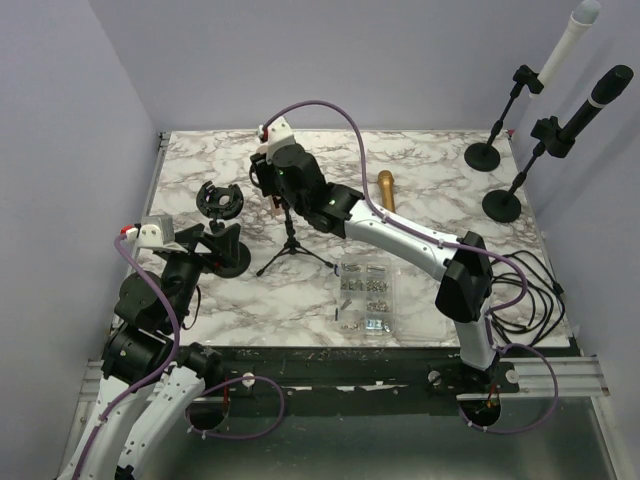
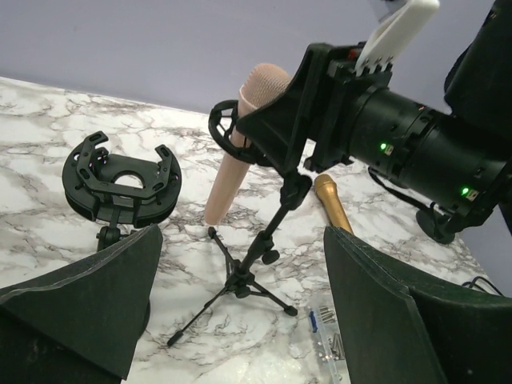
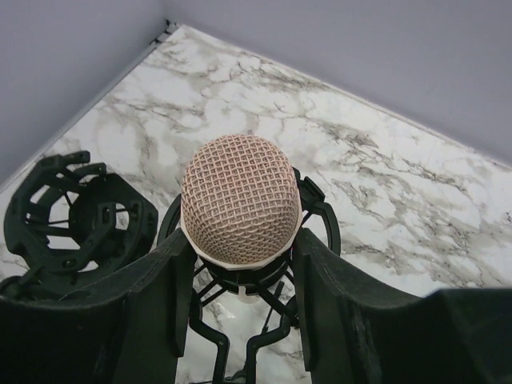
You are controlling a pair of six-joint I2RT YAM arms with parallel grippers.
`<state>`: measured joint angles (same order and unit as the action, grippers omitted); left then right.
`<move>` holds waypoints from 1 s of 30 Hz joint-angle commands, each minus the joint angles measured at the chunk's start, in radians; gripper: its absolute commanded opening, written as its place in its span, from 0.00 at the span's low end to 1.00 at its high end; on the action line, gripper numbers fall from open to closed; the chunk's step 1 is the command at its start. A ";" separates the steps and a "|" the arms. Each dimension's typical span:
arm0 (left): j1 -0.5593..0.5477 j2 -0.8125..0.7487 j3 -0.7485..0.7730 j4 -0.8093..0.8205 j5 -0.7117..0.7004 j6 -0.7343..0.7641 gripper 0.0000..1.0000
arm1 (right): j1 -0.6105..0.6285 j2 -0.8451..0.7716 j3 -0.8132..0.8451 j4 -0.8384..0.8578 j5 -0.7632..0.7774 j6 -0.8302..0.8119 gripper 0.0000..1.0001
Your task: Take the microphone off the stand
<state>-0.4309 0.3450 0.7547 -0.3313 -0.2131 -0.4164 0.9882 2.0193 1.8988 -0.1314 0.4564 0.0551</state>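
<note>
Microphone (image 3: 240, 200) is leaning in a tripod stand (image 2: 256, 264) on the table's (image 1: 450, 170) left half, the right gripper (image 3: 244, 244) clamping it below its pink head, the left gripper (image 2: 244, 232) hanging open nearby.

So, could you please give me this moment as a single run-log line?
phase: grasp | right gripper: shut on microphone | microphone: seated in stand | left gripper: open, empty

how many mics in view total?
4: pink microphone in the tripod stand, centre; gold microphone lying on the table beside it; white microphone and black microphone on round-base stands, far right. None seem hidden.
</note>
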 commanded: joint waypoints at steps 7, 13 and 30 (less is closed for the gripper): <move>0.009 -0.005 -0.009 0.010 0.009 -0.006 0.84 | 0.003 -0.027 0.017 0.009 0.000 0.005 0.24; 0.011 0.006 -0.008 0.009 0.019 -0.007 0.84 | 0.003 -0.028 -0.070 0.047 0.002 0.027 0.31; 0.015 0.009 -0.008 0.009 0.022 -0.009 0.84 | -0.017 -0.010 -0.087 0.062 -0.026 0.045 0.43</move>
<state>-0.4244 0.3508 0.7547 -0.3313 -0.2085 -0.4171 0.9813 2.0113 1.8034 -0.1070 0.4541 0.0795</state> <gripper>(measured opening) 0.843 0.518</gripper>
